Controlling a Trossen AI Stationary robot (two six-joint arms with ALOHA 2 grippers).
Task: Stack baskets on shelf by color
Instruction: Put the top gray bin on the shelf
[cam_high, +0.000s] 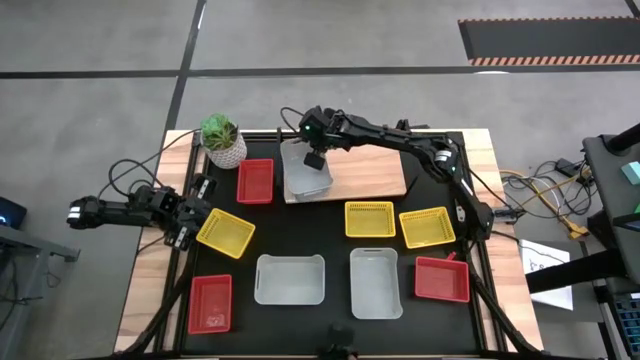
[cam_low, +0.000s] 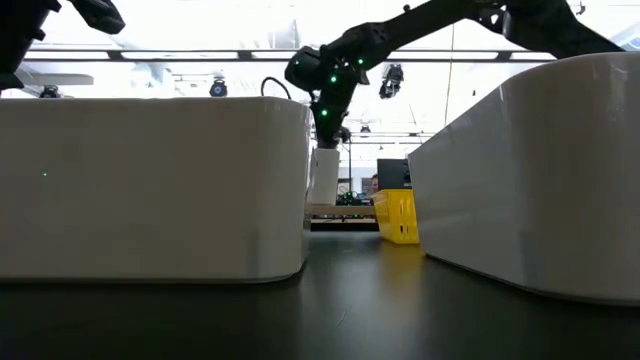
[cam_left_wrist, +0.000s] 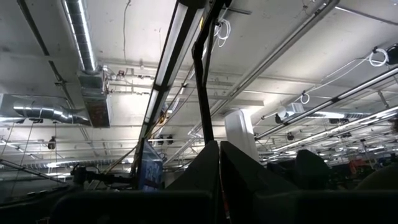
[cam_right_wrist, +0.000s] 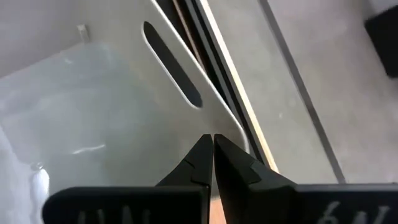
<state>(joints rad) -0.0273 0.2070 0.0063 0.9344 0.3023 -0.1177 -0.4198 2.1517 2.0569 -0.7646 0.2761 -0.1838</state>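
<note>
Because our right jaws (cam_high: 314, 158) pinch the white basket (cam_high: 303, 176) by one thin wall over the shelf (cam_high: 375, 172), it could slip; our left jaws (cam_high: 186, 222) are shut, holding nothing.

right claw (cam_high: 313, 158) shut, left claw (cam_high: 186, 222) shut

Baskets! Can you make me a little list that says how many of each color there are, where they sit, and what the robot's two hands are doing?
red baskets: three, one beside the plant, two at the near corners
yellow baskets: three, one by the left gripper, two right of center
white baskets: three, two near the front, one on the shelf
right gripper: shut, over the white basket on the shelf
left gripper: shut, at the table's left edge
</note>
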